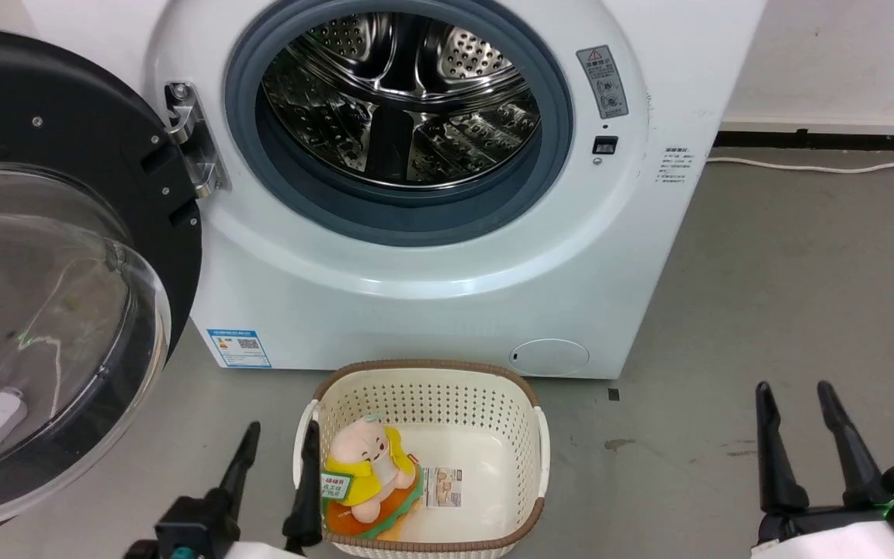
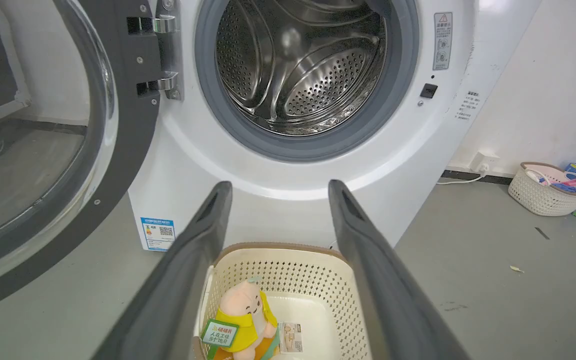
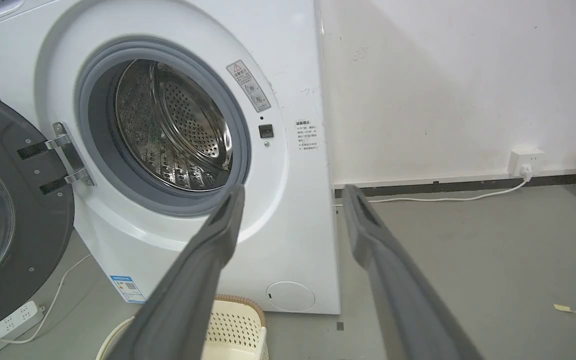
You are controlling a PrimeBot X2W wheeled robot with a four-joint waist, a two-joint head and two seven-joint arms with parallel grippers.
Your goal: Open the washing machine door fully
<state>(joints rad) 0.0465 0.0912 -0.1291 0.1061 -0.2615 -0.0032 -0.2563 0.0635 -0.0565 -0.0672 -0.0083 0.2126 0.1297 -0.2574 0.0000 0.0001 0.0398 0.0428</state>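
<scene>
**Door swung wide, both grippers empty**

Head view: the washing machine door hangs at the left of the frame, swung well away from the washing machine. Its glass bowl faces the camera, and the steel drum at top centre is fully exposed. The hinge looks spread wide. I judge the opening done or very nearly so, though the frames cannot tell whether the hinge has any travel left. The left gripper sits at the lower left with its fingers apart and nothing between them, clear of the door and just beside the basket that holds a plush toy. The right gripper sits at the lower right, also spread and empty, over bare floor.

Left wrist view: the door fills the left edge, its black ring beside the hinge. The two dark fingers rise from the bottom, parted wide, and frame the basket below the drum opening. They touch nothing.

Right wrist view: the door shows at the lower left. The fingers stand apart and point towards the machine's lower front, well away from it
</scene>
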